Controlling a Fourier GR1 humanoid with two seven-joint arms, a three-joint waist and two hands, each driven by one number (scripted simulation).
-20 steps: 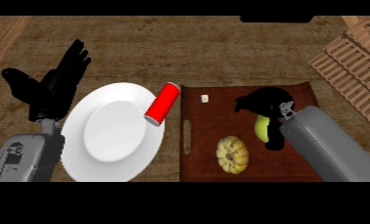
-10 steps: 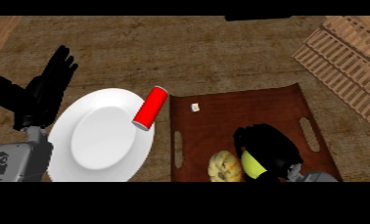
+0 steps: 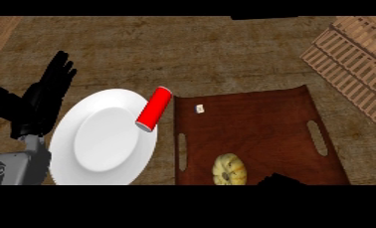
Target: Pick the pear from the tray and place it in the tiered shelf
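At the frame's bottom edge, right robot hand barely showing, grasp impossible to tell | left robot hand resting released | pear hidden | next: carrying to tiered shelf, upper right.

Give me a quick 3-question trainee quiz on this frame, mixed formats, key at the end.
1. True or false: the red can lies wholly on the tray.
2. Which sits at the view's upper right? A) the white plate B) the tiered shelf C) the yellow squash
3. Fill in: the left hand shows at the view's ____ edge, open with fingers up.

Key
1. False: it leans on the plate's rim, beside the tray.
2. B
3. Left

The pear is not visible now, and only a dark bit of the right hand shows at the tray's lower edge.
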